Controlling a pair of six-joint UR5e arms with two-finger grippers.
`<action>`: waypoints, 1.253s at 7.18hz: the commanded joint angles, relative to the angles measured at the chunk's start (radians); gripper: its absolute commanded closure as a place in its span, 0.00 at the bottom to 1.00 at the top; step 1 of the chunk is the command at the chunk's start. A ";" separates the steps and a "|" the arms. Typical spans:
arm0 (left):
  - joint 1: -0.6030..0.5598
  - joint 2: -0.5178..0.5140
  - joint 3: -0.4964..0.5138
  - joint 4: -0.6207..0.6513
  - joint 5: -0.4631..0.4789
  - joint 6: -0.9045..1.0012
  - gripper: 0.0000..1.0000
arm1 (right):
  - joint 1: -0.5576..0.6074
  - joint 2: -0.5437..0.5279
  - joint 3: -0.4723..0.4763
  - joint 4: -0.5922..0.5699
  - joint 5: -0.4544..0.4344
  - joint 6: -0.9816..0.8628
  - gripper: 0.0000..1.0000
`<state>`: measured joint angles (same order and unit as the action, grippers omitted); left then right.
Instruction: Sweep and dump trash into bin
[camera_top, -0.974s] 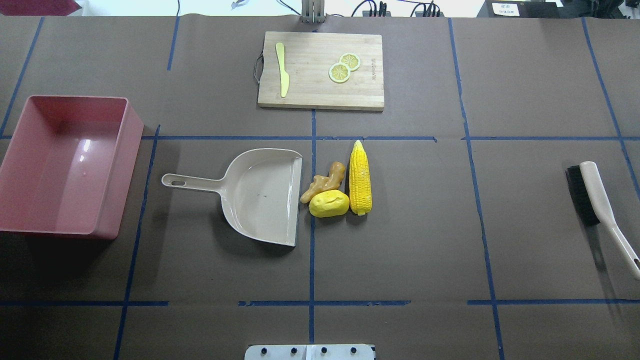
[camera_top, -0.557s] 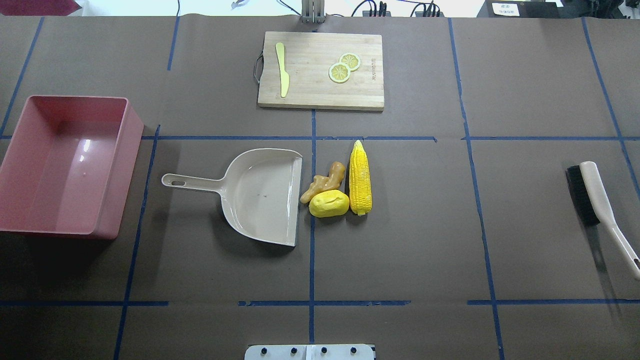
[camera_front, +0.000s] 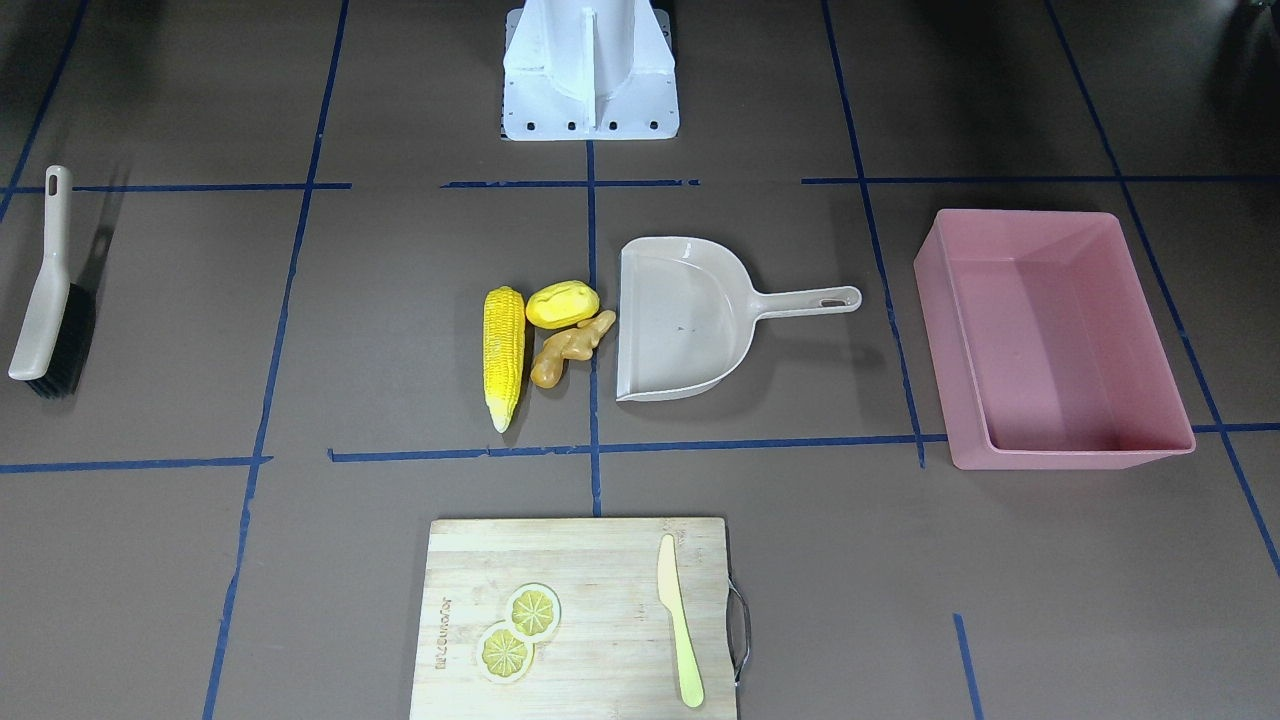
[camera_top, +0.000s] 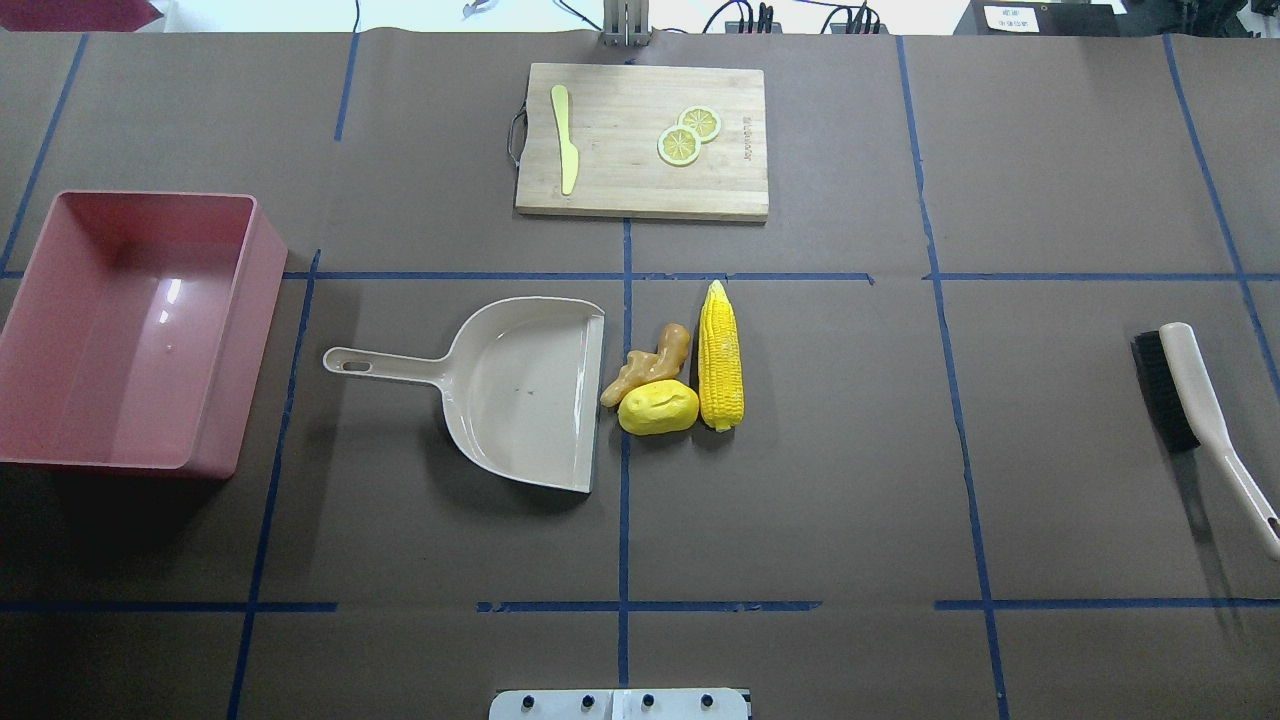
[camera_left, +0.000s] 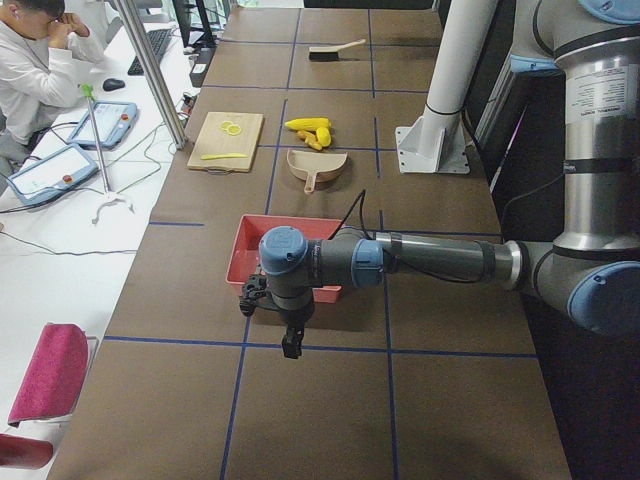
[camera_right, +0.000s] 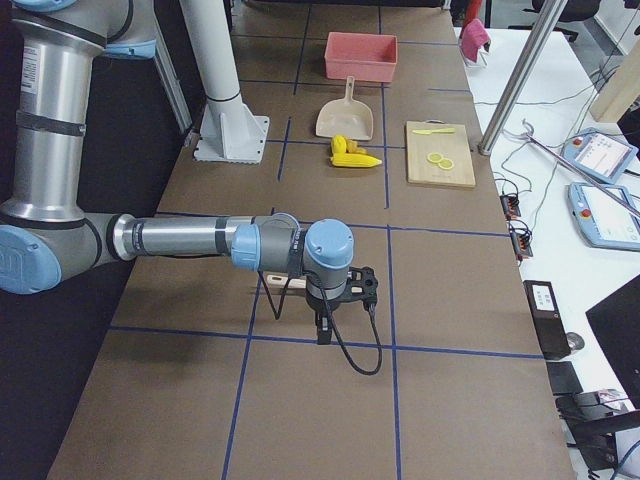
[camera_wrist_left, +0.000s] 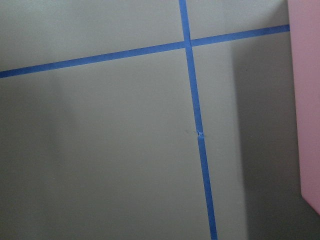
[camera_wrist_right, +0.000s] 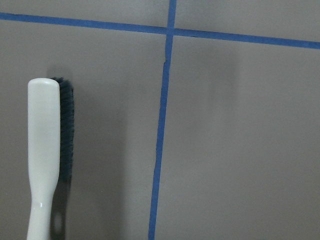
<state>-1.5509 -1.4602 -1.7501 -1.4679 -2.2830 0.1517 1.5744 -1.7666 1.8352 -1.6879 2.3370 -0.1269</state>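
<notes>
The trash lies mid-table: a corn cob, a yellow potato and a ginger root, just beside the open mouth of the beige dustpan. The empty pink bin stands at the table's left end. A brush lies at the right end. My left gripper hangs over the table just beyond the bin, and its wrist view shows the bin's edge. My right gripper hangs near the brush. I cannot tell whether either is open or shut.
A wooden cutting board at the far side carries a pale yellow knife and two lemon slices. Blue tape lines grid the brown table. The robot's base plate sits at the near edge.
</notes>
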 joint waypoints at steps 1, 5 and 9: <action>0.000 0.000 0.000 0.000 -0.003 0.002 0.00 | -0.052 0.003 0.022 0.005 0.082 0.083 0.00; 0.000 0.001 -0.002 -0.006 -0.007 0.002 0.00 | -0.351 -0.129 0.018 0.655 0.009 0.708 0.00; 0.000 0.001 -0.005 -0.006 -0.009 0.002 0.00 | -0.586 -0.149 0.000 0.715 -0.122 0.855 0.01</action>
<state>-1.5508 -1.4588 -1.7543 -1.4741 -2.2917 0.1534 1.0521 -1.9122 1.8481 -0.9775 2.2577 0.7081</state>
